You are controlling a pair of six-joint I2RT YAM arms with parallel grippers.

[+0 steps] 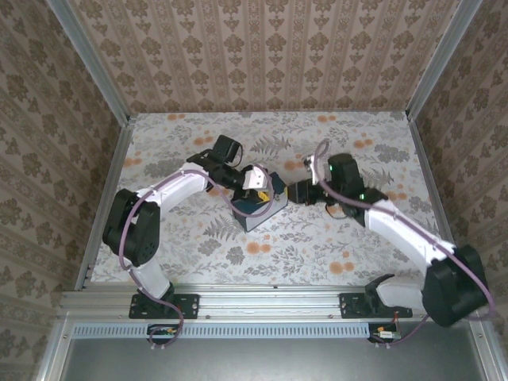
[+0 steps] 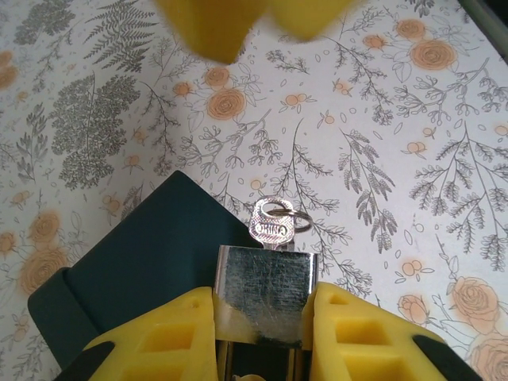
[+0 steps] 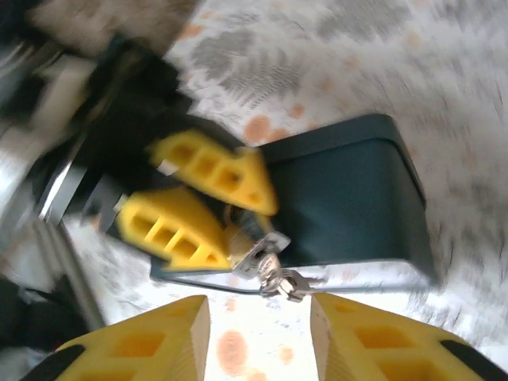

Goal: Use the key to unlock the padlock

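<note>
A silver padlock (image 2: 266, 287) is clamped by its sides between the yellow fingers of my left gripper (image 2: 266, 337), which is shut on it just above a dark teal box (image 2: 135, 266). The key (image 2: 270, 228), silver with a small ring, sticks out of the padlock's end. In the right wrist view the key (image 3: 268, 252) and its ring hang just ahead of my right gripper (image 3: 258, 321), whose jaws stand open, apart from the key on both sides. From above, the left gripper (image 1: 255, 179) and right gripper (image 1: 297, 193) face each other over the box (image 1: 259, 213).
The floral-print table (image 1: 333, 246) is walled by patterned panels on three sides. The teal box (image 3: 349, 190) lies under and beside the padlock. The right gripper's blurred yellow fingers (image 2: 214, 24) show at the top of the left wrist view.
</note>
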